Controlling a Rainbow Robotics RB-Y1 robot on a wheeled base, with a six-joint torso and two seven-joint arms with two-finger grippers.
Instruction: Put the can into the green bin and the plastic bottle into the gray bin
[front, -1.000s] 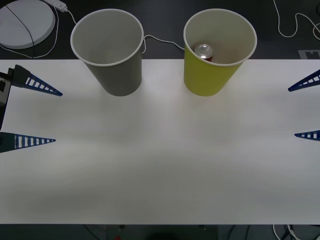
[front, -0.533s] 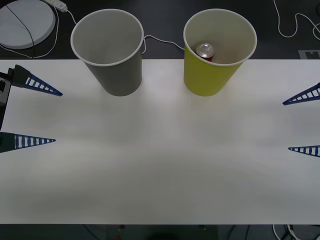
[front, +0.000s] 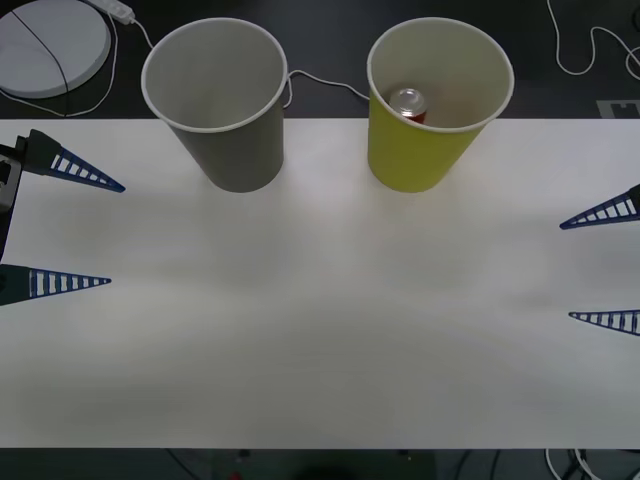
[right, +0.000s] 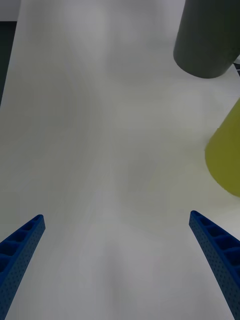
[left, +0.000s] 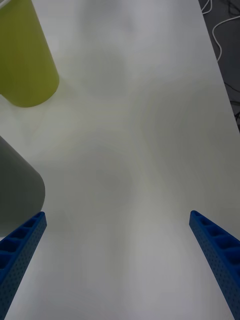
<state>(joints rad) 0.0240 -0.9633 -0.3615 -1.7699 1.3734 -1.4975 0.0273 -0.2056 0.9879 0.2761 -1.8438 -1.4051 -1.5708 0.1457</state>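
The red-orange can (front: 409, 103) lies inside the green bin (front: 425, 150), which stands at the back right of the white table (front: 320, 330). The gray bin (front: 235, 150) stands to its left at the back; nothing shows inside it. The plastic bottle is out of view. My left gripper (front: 108, 234) is open at the table's left edge, empty. My right gripper (front: 566, 270) is open at the right edge, empty. The green bin (right: 227, 160) and gray bin (right: 207, 42) appear in the right wrist view, and again as green bin (left: 25, 60) and gray bin (left: 17, 190) in the left wrist view.
A white round disc (front: 45, 45) with a cable lies on the dark floor behind the table at the far left. White cables (front: 590, 50) trail behind the table at the right. The table's middle and front are bare white surface.
My right gripper has shifted toward the table's front and slightly inward over the past second. The left gripper, the bins and the can have stayed still.
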